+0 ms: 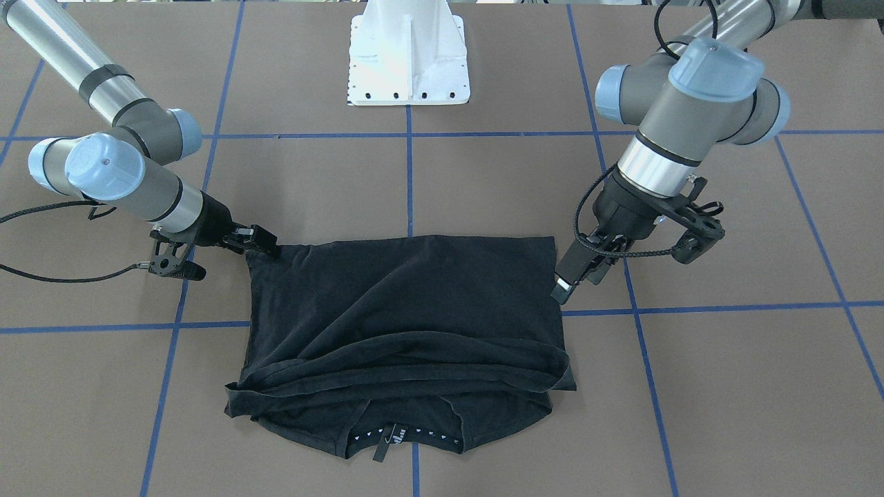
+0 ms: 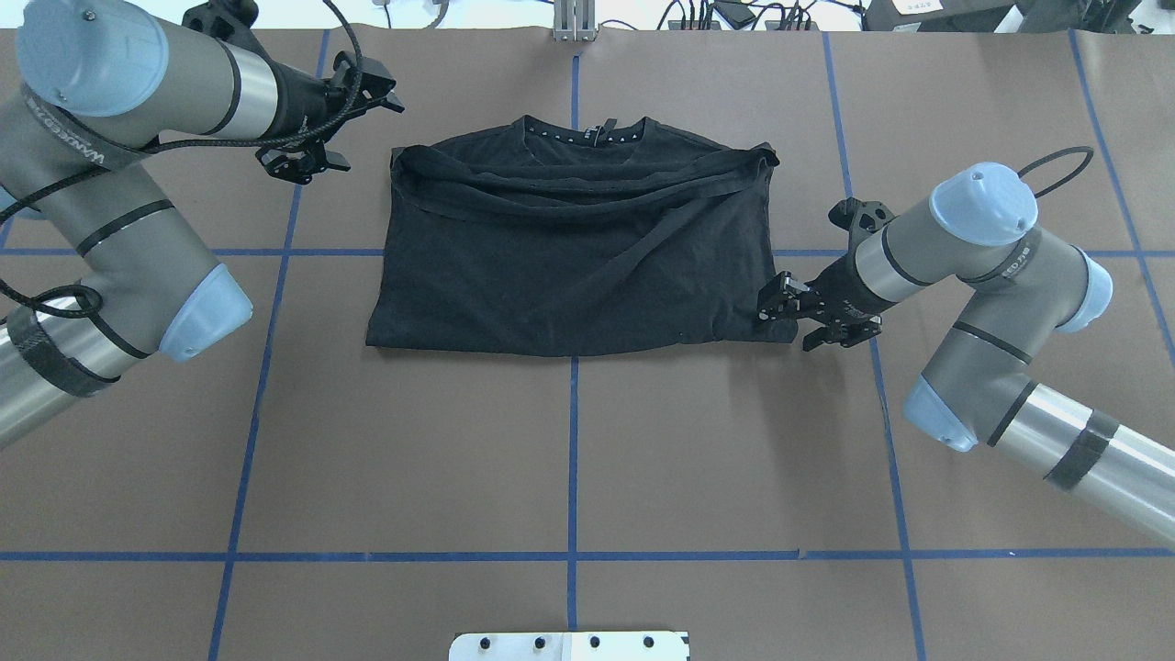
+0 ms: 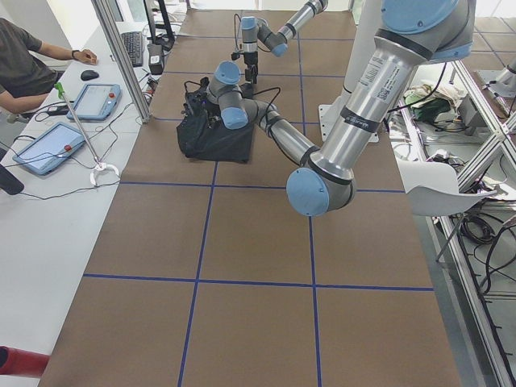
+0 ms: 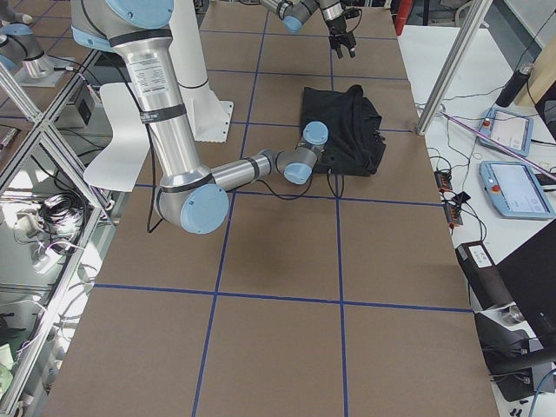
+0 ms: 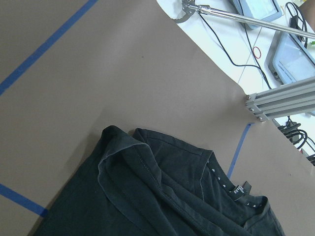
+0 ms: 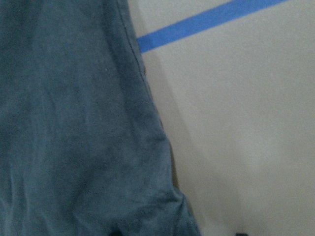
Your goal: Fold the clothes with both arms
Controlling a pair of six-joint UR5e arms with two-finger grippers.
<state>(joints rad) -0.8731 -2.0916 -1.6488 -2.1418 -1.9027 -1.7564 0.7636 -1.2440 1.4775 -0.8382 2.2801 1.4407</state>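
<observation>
The black T-shirt point(image 2: 569, 257) lies folded across on the brown table, its collar point(image 2: 587, 133) at the far edge; the graphic is hidden. It also shows in the front view point(image 1: 414, 304) and the left wrist view point(image 5: 147, 196). My right gripper point(image 2: 776, 308) is low at the shirt's near right corner and is open; the right wrist view shows the cloth point(image 6: 74, 123) close up. My left gripper point(image 1: 577, 283) hangs above the table just beside the shirt's left edge, apart from it, and looks open and empty point(image 2: 376, 87).
The white pedestal base point(image 1: 409, 55) stands at the robot's side of the table. Blue tape lines point(image 2: 574, 459) grid the brown surface. Past the far edge are an aluminium post point(image 5: 280, 98), tablets point(image 3: 48, 145) and an operator point(image 3: 24, 64).
</observation>
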